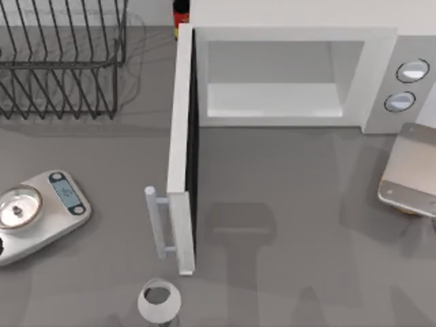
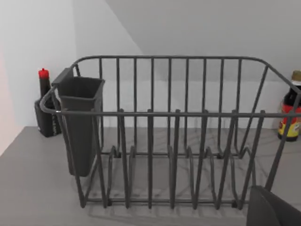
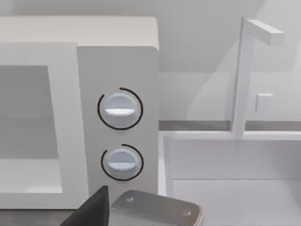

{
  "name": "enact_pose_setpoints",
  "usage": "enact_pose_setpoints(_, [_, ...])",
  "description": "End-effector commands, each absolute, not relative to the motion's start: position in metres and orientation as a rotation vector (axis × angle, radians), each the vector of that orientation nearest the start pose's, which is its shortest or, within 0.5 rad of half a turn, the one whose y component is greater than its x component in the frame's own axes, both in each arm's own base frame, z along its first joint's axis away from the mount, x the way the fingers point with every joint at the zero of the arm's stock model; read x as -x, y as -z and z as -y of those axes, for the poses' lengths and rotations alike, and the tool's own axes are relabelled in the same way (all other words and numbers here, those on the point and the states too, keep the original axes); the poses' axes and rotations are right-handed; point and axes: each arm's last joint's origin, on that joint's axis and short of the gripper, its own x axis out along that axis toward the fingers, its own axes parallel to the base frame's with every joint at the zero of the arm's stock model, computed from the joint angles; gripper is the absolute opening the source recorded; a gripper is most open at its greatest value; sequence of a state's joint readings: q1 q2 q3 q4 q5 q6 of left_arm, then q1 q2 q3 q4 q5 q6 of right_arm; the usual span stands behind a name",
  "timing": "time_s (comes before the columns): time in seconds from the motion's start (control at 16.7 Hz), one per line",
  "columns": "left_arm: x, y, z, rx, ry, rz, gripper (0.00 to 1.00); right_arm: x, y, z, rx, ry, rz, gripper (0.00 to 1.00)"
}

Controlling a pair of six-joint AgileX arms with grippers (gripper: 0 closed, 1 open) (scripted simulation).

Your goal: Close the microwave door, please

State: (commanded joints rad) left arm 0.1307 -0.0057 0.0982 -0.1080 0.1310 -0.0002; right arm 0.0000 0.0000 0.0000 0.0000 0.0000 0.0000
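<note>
Since the microwave door (image 1: 181,150) stuck straight out toward the frame's bottom, left of centre, my left arm looked nearer; can't tell either claw's opening.

Grey table (image 1: 286,204) bears microwave (image 1: 293,41), rack (image 1: 61,61), scale (image 1: 41,214).

No writing can be read anywhere: the kitchen scale's display (image 1: 66,191) and the bottle's red and yellow label (image 2: 290,123) are too blurred to make out.
</note>
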Motion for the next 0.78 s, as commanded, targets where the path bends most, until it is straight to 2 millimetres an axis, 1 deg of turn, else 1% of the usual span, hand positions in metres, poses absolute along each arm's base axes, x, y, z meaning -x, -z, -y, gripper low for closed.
enact_pose_setpoints(0.24, [-0.098, -0.187, -0.006, 0.001, 0.000, -0.004, 0.00, -0.106, -0.160, 0.001, 0.000, 0.000, 0.000, 1.00])
enact_pose_setpoints(0.66, [-0.105, -0.175, -0.012, 0.001, 0.000, -0.004, 0.00, -0.106, -0.160, 0.001, 0.000, 0.000, 0.000, 1.00])
enact_pose_setpoints(0.78, [-0.105, -0.174, -0.012, 0.001, 0.000, -0.004, 0.00, -0.106, -0.160, 0.001, 0.000, 0.000, 0.000, 1.00])
